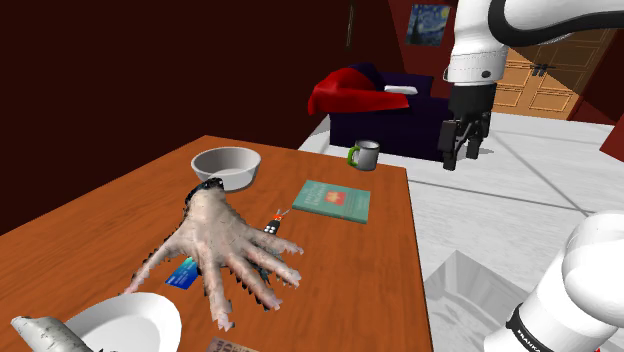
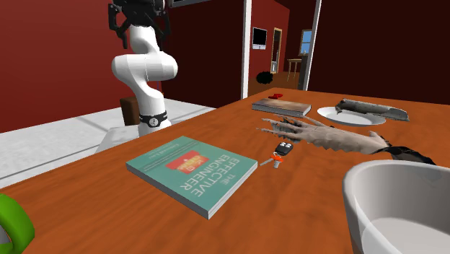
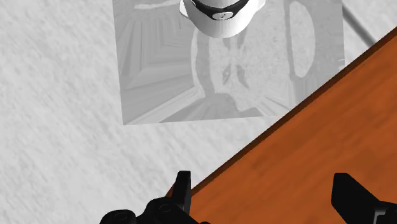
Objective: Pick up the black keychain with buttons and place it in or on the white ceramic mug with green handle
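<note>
While I hang high past the wooden table's [image 1: 120, 210] far right corner in the shoulder view, my pincer [image 1: 460, 160] is spread and pinches nothing; in the wrist view its fingers [image 3: 183, 188] stand apart over the table's edge. A pale long-fingered hand model [image 1: 215, 235] sprawls mid-table. Beyond it lie a teal book [image 1: 331, 200] and a white bowl [image 1: 227, 165]. The grey mug with green handle [image 1: 366, 154] stands at the far edge, nearest me. The black keychain [image 1: 272, 226] lies between hand model and book, well apart from my pincer, to the shoulder view's left and nearer.
</note>
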Robot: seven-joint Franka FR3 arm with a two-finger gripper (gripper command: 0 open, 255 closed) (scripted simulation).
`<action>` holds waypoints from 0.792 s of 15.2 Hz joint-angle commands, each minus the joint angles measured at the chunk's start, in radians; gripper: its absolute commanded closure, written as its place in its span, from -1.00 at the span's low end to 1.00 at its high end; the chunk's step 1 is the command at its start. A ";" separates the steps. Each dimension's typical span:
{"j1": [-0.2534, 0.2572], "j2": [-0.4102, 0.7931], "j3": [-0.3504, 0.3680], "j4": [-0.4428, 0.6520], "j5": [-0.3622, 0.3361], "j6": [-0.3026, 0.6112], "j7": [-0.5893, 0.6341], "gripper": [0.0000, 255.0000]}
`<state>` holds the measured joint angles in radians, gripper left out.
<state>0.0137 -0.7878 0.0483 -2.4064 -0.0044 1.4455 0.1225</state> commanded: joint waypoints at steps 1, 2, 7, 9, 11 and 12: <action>0.000 0.000 0.000 0.000 0.000 0.000 0.000 -1.00; 0.001 0.013 0.020 -0.007 0.020 0.023 0.035 -1.00; 0.006 0.102 0.119 -0.019 0.108 0.148 0.205 -1.00; 0.006 0.149 0.159 -0.014 0.136 0.200 0.271 -1.00; 0.004 0.201 0.197 -0.002 0.159 0.253 0.336 -1.00; 0.003 0.229 0.216 0.006 0.168 0.279 0.369 -1.00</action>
<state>0.0180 -0.5912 0.2439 -2.4186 0.1526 1.7005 0.4539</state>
